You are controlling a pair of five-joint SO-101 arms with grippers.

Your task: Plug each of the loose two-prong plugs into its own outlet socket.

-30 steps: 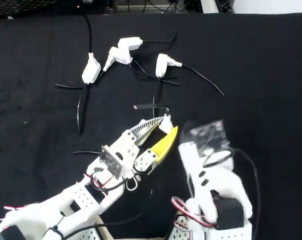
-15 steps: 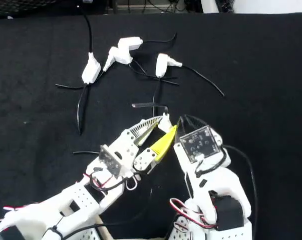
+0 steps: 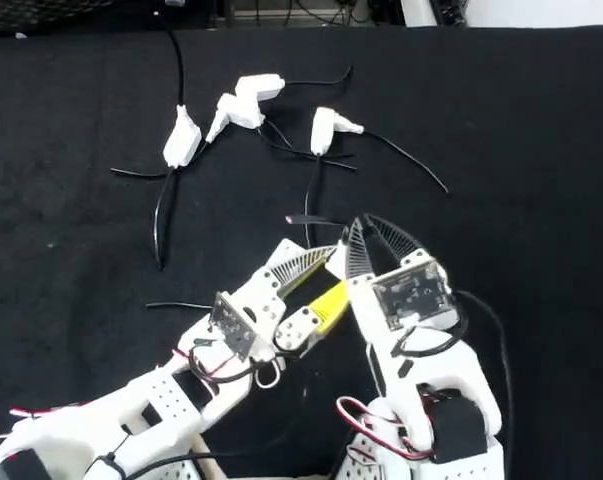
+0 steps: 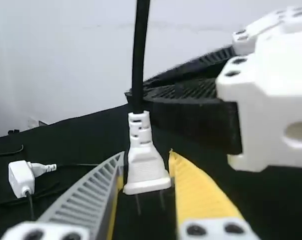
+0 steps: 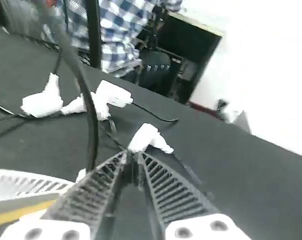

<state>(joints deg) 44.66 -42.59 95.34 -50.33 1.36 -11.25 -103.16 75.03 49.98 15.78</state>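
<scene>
Just in: the right gripper (image 3: 359, 222), fingers closed on nothing, has swung up beside the left gripper (image 4: 145, 155), whose fingers still pinch the white plug (image 4: 143, 167); regrasp likely, plugging not begun.

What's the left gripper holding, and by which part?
The left gripper holds a white plug, pinched at the sides of its body near the prong end.
</scene>
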